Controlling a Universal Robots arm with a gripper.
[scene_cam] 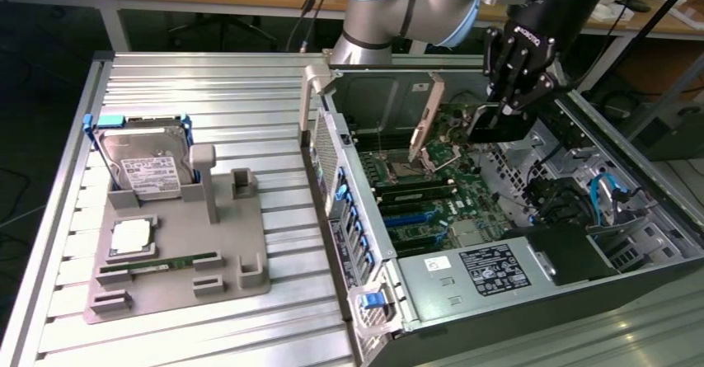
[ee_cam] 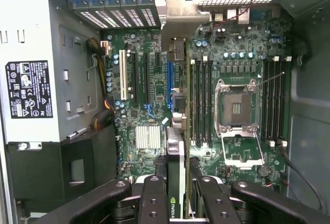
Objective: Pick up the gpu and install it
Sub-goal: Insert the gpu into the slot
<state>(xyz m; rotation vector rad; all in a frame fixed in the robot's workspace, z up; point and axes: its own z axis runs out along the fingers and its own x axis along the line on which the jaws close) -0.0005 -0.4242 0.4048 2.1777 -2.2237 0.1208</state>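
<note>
The gpu (scene_cam: 427,119) hangs inside the open computer case (scene_cam: 616,297), its pale metal bracket toward the case's rear wall. My gripper (scene_cam: 492,121) is shut on the card's dark body from above. In the wrist view the gpu (ee_cam: 175,162) appears edge-on between my two black fingers (ee_cam: 153,203), with its bracket (ee_cam: 178,15) at the far end near the slot openings. The card sits above the motherboard (ee_cam: 139,105), roughly over the expansion slots beside the memory sockets; I cannot tell whether it touches a slot.
On the exterior view's left, a grey fixture (scene_cam: 176,260) carries a silver hard drive (scene_cam: 148,169), a processor (scene_cam: 130,235) and a green memory stick (scene_cam: 154,264). Inside the case are the processor socket (ee_cam: 236,108), the power supply (scene_cam: 490,270) and cables (scene_cam: 605,194).
</note>
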